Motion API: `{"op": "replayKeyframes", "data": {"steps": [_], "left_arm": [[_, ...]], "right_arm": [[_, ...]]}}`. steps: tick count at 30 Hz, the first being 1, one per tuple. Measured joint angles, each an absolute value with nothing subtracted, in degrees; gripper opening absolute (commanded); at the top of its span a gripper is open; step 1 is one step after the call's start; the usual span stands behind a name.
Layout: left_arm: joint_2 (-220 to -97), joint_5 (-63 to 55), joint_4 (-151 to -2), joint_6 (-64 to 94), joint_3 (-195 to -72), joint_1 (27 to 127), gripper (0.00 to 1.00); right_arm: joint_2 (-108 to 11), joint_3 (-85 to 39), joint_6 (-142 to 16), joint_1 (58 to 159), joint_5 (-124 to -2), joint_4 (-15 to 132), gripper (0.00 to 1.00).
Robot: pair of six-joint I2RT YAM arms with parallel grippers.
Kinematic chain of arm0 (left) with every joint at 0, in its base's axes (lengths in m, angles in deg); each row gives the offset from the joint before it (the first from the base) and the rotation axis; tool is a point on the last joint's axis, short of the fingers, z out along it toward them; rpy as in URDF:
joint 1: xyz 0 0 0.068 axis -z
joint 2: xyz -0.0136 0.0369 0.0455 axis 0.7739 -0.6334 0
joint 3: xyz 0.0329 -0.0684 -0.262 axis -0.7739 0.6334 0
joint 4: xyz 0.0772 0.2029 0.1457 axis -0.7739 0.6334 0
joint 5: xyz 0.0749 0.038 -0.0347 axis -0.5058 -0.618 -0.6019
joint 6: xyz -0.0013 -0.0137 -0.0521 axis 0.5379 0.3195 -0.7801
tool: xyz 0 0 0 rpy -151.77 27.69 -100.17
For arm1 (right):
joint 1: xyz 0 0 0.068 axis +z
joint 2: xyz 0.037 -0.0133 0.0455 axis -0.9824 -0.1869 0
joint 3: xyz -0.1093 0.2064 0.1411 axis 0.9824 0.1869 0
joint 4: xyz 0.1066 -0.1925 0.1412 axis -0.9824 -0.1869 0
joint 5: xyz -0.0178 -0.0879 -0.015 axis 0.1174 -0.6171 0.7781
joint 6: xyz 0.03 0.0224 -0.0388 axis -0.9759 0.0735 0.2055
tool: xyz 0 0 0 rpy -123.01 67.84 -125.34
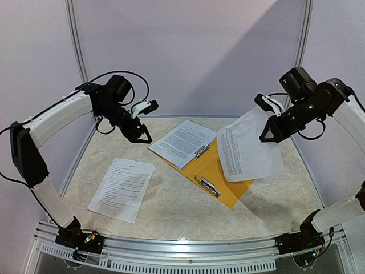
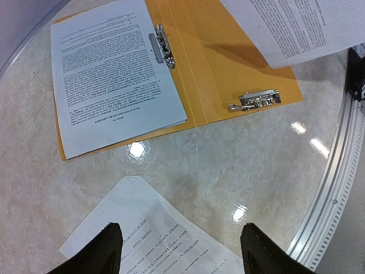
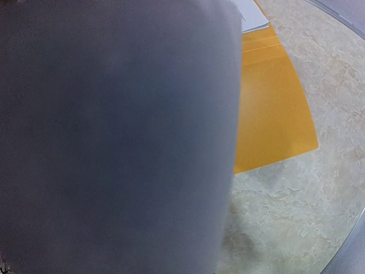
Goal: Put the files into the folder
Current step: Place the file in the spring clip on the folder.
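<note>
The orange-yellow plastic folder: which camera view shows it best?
The left wrist view: the orange-yellow plastic folder lies open, both metal clips sharp. The top external view shows it smaller; the right wrist view shows only one corner beside a blurred sheet.

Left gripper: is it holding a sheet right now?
No, the left gripper hangs open above the loose sheet on the table.

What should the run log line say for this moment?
left gripper: open, empty, above loose sheet | right gripper: shut on sheet over folder

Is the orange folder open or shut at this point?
Open. The folder lies spread flat on the table, both metal clips exposed, with one printed sheet resting on its left half.
</note>
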State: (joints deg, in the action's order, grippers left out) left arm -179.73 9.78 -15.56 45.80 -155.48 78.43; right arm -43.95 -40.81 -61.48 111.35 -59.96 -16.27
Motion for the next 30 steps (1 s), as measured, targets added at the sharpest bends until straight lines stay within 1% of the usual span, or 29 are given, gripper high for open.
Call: {"op": "replayKeyframes", "data": {"steps": [5, 14, 18, 21, 24, 27, 30], "left_arm": [[-179.7, 9.8, -15.6, 46.0, -155.4, 78.5, 0.73], [-179.7, 9.8, -15.8, 46.2, -155.3, 78.7, 0.73], [-179.8, 9.8, -15.9, 46.2, -155.3, 78.7, 0.73], [-179.9, 9.8, -15.9, 46.2, -155.2, 78.7, 0.73], [-180.3, 9.8, -16.0, 46.3, -155.3, 78.7, 0.73], [-180.7, 9.8, -16.0, 46.4, -155.2, 78.7, 0.72], [-180.8, 9.8, -16.0, 46.4, -155.2, 78.7, 0.72]], "right_arm": [[-46.6, -40.8, -61.5, 111.3, -61.2, -17.3, 0.0], [-63.6, -44.6, -60.3, 110.9, -74.3, -17.5, 0.0], [-70.7, -45.8, -58.0, 110.9, -81.9, -17.5, 0.0], [-75.4, -45.9, -55.6, 110.9, -90.1, -17.5, 0.0], [-78.3, -45.8, -52.0, 110.6, -95.5, -17.5, 0.0], [-78.5, -44.0, -45.8, 110.6, -98.6, -17.1, 0.0], [-78.2, -42.3, -38.9, 110.5, -98.8, -15.1, 0.0]]}}
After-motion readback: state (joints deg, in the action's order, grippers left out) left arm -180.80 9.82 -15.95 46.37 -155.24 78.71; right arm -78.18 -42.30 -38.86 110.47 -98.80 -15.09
